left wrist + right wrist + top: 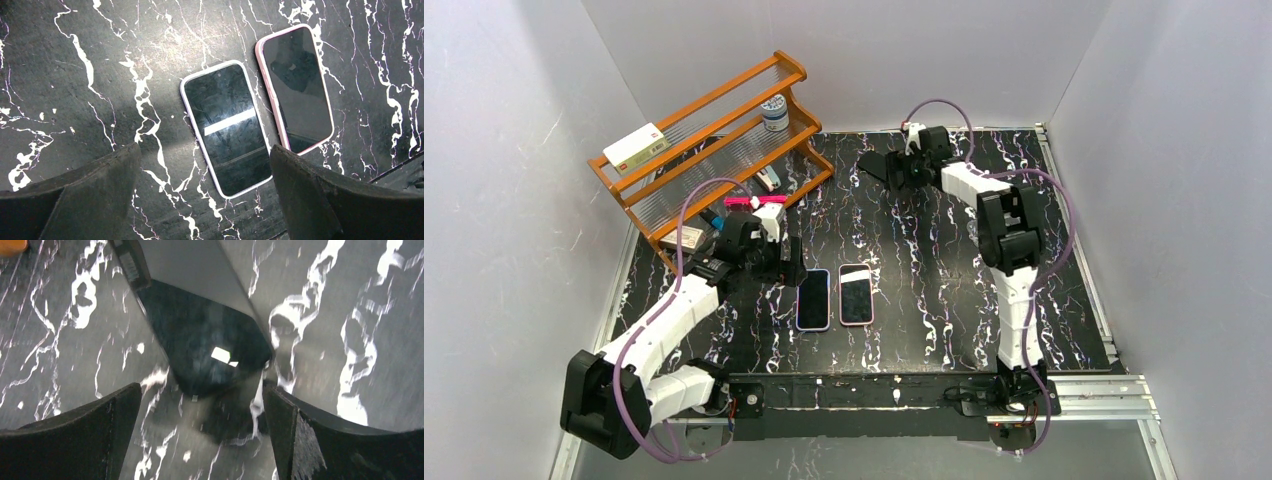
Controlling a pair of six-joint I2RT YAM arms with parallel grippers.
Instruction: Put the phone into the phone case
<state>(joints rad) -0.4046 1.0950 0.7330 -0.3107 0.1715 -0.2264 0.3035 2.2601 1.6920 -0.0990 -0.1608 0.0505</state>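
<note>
Two phone-shaped slabs lie side by side on the black marble table (924,260). One has a lavender-white rim (813,299) (226,128), the other a pink rim (855,294) (297,88). Both show dark glossy faces, and I cannot tell which is the phone and which the phone case. My left gripper (780,262) (204,150) hovers open just up-left of the lavender-rimmed one, nothing between its fingers. My right gripper (880,167) (200,387) is open and empty at the far middle of the table, over a blurred dark glossy patch (205,345) I cannot identify.
A wooden rack (714,140) stands at the back left, holding a white box (636,146), a small can (774,112) and other small items. White walls enclose the table on three sides. A metal rail (1084,392) runs along the near edge.
</note>
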